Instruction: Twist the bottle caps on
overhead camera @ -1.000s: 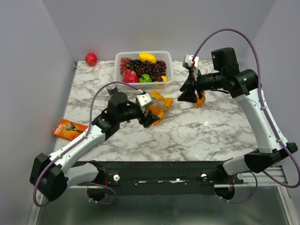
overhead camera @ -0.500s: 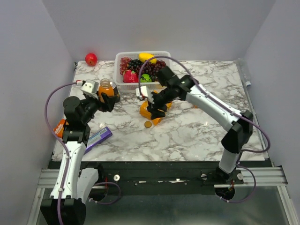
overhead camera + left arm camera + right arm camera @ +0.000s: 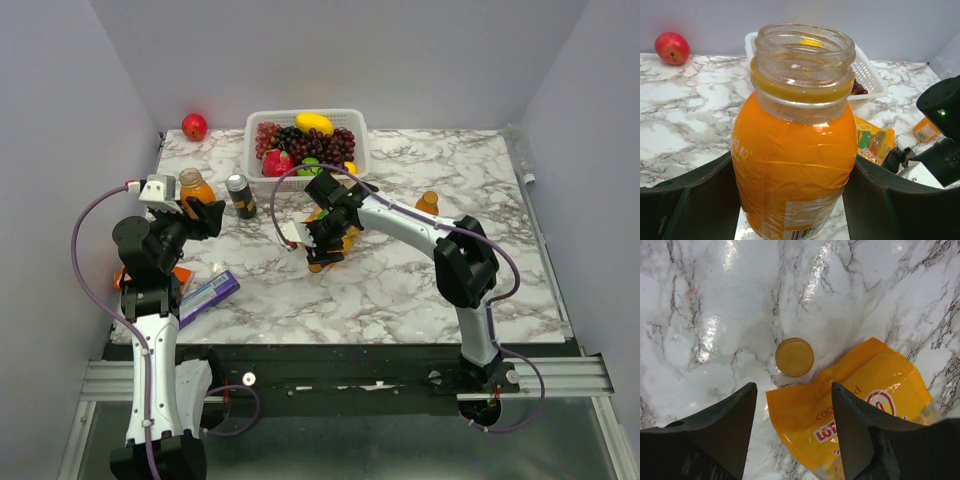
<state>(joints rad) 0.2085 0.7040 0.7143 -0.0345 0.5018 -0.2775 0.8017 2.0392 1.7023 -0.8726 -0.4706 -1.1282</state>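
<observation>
While its neck stands open with no cap on it, an orange bottle [image 3: 795,150] is gripped around the body by the left claw [image 3: 795,210], at the left rear of the counter [image 3: 400,290]. Whether its base touches the counter cannot be told. A golden-orange cap [image 3: 794,357] lies flat on the marble near the middle, just beside the edge of a yellow snack packet [image 3: 865,390]. The right claw [image 3: 794,387] hangs over that cap, its jaws wide apart with nothing between them. A second orange bottle [image 3: 428,203] sits further right. Near the held bottle stands a dark can [image 3: 239,195]. Behind it are a white basket [image 3: 300,114] of fruit and a red apple [image 3: 194,126]. A purple packet [image 3: 208,292] lies at the front left.
</observation>
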